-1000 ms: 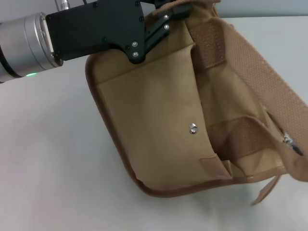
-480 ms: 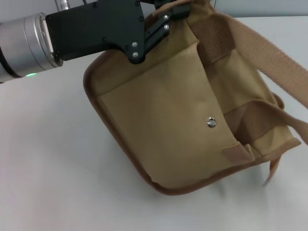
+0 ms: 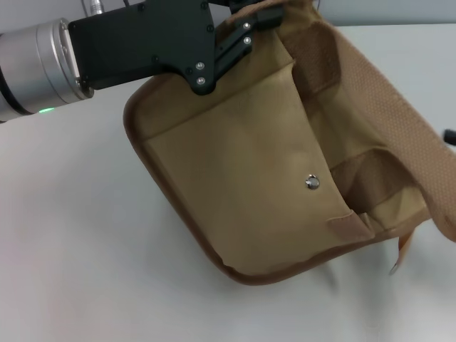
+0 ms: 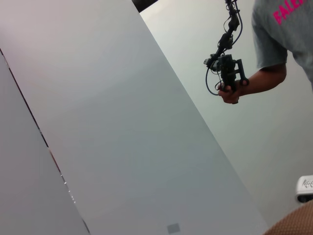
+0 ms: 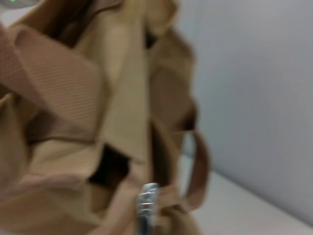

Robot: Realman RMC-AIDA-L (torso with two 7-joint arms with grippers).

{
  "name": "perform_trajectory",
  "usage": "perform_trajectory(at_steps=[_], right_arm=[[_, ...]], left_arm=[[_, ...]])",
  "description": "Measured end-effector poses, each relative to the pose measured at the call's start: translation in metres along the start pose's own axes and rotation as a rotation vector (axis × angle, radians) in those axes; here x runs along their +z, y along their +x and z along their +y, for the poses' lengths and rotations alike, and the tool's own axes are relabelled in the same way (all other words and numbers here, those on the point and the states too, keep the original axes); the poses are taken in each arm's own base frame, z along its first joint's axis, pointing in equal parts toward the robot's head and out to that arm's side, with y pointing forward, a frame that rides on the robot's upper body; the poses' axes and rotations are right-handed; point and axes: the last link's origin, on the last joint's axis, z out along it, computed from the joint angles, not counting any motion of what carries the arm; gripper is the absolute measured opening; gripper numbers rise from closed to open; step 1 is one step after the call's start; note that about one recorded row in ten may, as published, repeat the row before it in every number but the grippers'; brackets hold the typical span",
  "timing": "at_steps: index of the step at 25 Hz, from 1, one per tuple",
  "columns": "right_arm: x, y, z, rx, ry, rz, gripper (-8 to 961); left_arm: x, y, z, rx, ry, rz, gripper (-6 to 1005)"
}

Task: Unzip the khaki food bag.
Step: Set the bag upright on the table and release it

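Note:
The khaki food bag (image 3: 235,178) hangs tilted over the white table (image 3: 71,249), its front pocket with a metal snap (image 3: 312,182) facing me and its brown-trimmed base low. My left gripper (image 3: 260,18) is shut on the bag's upper corner at the top of the head view. A webbing handle (image 3: 385,114) stretches down towards the right edge. A black bit of my right gripper (image 3: 450,135) shows at that edge beside the handle. The right wrist view shows the bag (image 5: 117,98) close up, with the metal zipper pull (image 5: 146,200) hanging low in the view.
The left arm's silver wrist and black body (image 3: 107,50) cross the upper left. In the left wrist view a person (image 4: 274,44) holding a hand-held rig (image 4: 227,68) stands by the wall, and a bit of webbing (image 4: 293,225) shows in the corner.
The bag has swung right and turned, so the snap sits slightly higher and further right. The handle has since gone slack towards the right edge. The left gripper has kept its hold.

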Motion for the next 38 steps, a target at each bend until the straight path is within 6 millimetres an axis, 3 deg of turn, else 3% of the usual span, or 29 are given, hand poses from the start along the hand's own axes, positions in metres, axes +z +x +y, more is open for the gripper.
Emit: perform_trajectory(at_steps=[2,9,18,23,29,33,36,38], right_arm=[[0.011,-0.002,0.000,-0.011,-0.046,0.015,815],[0.045,-0.009,-0.004,-0.059,-0.132,0.031,741],[0.059,-0.015,-0.008,-0.131,-0.104,-0.031,646],[0.052,-0.021,-0.014,-0.145,-0.036,-0.082,449],[0.042,-0.044,-0.036,-0.134,0.093,-0.188,227],[0.046,-0.056,-0.047,-0.112,0.099,-0.206,195],[0.062,-0.068,-0.058,-0.103,0.091,-0.209,177],[0.068,-0.070,-0.060,-0.106,0.089,-0.204,166]], left_arm=[[0.000,0.000,0.000,0.000,0.000,0.001,99],[0.000,0.001,0.000,-0.001,0.005,0.009,99],[-0.001,0.000,0.001,-0.008,0.008,0.008,99],[-0.004,-0.002,0.005,-0.021,0.015,0.006,99],[-0.016,-0.014,0.021,-0.059,0.063,0.024,100],[-0.025,-0.022,0.034,-0.090,0.080,0.029,100],[-0.040,-0.039,0.058,-0.139,0.121,0.010,100],[-0.043,-0.042,0.063,-0.148,0.135,0.005,100]])
